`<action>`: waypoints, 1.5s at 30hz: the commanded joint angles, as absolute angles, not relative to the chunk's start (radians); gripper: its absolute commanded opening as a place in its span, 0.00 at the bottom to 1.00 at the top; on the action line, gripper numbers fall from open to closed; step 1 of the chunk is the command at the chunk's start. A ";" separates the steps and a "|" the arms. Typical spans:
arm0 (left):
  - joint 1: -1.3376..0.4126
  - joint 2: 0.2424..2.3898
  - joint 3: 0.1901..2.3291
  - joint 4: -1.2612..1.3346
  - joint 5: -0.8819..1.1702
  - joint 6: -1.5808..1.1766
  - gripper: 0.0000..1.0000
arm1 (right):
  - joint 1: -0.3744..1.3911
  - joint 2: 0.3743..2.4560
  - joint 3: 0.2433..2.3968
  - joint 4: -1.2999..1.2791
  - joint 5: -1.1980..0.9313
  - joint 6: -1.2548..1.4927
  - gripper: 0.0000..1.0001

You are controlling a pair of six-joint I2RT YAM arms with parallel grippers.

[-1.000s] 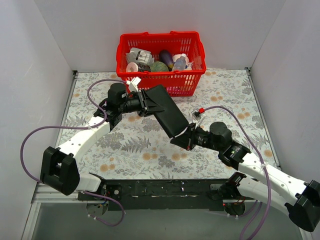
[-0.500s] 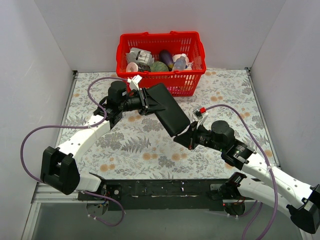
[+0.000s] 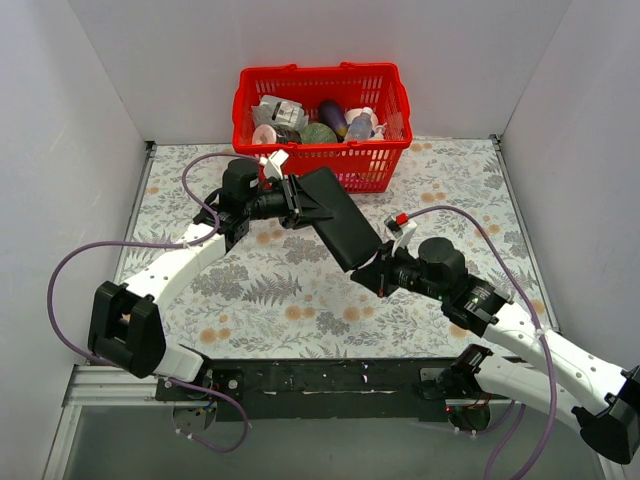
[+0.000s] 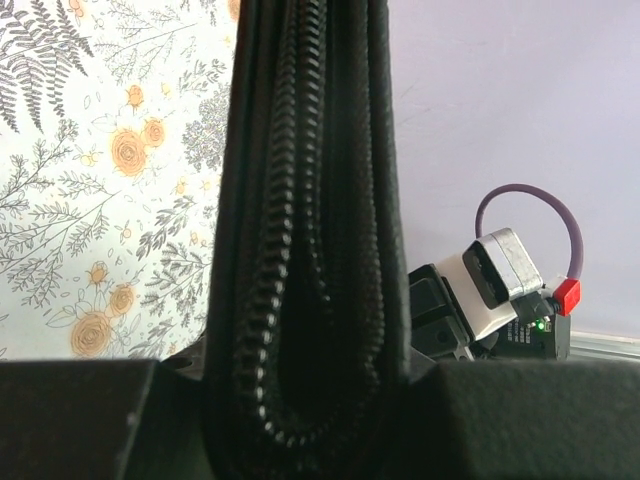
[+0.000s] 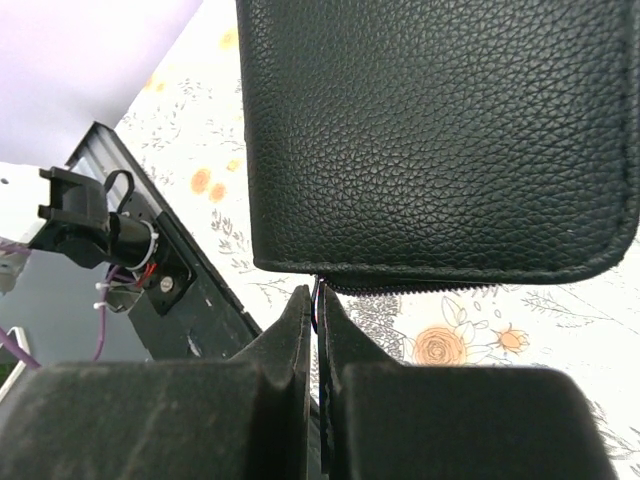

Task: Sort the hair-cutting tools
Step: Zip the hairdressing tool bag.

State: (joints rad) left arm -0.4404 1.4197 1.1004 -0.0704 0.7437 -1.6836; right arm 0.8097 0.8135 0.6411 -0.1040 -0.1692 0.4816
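Black case (image 3: 335,228) gripped by left pincer (image 3: 300,201), right pincer (image 3: 373,272).

White arms (image 3: 180,262), black joints (image 3: 440,263), black left pincer (image 3: 300,203) and right pincer (image 3: 372,272), purple cables (image 3: 120,243).

Scissors and comb appear hidden from view.

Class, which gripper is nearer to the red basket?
Left. The left gripper, jaws clamped on the far end of the black case, sits just before the red basket; the right gripper, jaws pinching the case's near end, lies farther away.
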 commanded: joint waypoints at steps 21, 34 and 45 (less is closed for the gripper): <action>-0.385 1.103 0.967 0.006 0.926 -1.724 0.00 | 0.805 0.891 0.692 -0.393 0.069 0.353 0.01; -0.387 0.979 0.945 -0.133 0.940 -1.658 0.00 | 0.805 0.884 0.735 -0.494 0.115 0.224 0.01; -0.385 0.896 0.937 -0.229 0.926 -1.621 0.00 | 0.787 0.936 0.807 -0.537 0.265 0.170 0.01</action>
State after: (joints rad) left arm -0.4049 1.0286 0.9237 -0.1436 0.6518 -1.6192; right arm 0.8673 0.9073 0.8032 -0.2287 -0.1680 0.2687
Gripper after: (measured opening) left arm 0.216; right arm 0.032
